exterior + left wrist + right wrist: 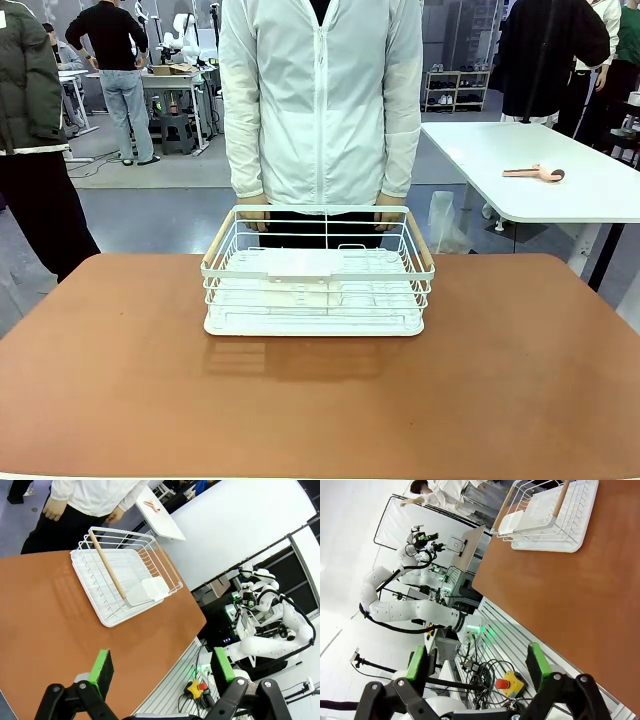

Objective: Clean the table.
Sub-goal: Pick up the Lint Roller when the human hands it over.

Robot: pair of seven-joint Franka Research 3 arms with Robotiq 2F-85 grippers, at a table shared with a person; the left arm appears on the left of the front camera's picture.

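Note:
The reddish-brown table [320, 400] spans the front view, and its top lies bare around a white wire basket [318, 285] at the far middle. The basket [125, 580] also sits on the table [45, 630] in the left wrist view, where my left gripper [162, 667] hangs open above the table's near edge with nothing between its green pads. My right gripper [477, 662] is open too, held over the table edge [560, 590] beside the table, with the basket [547, 517] far off.
A person in a white jacket [320, 100] stands behind the basket with both hands hanging at the sides. A white table [540, 170] with a pink tool stands at the back right. A red stop button [507, 682] and cables lie below the table edge.

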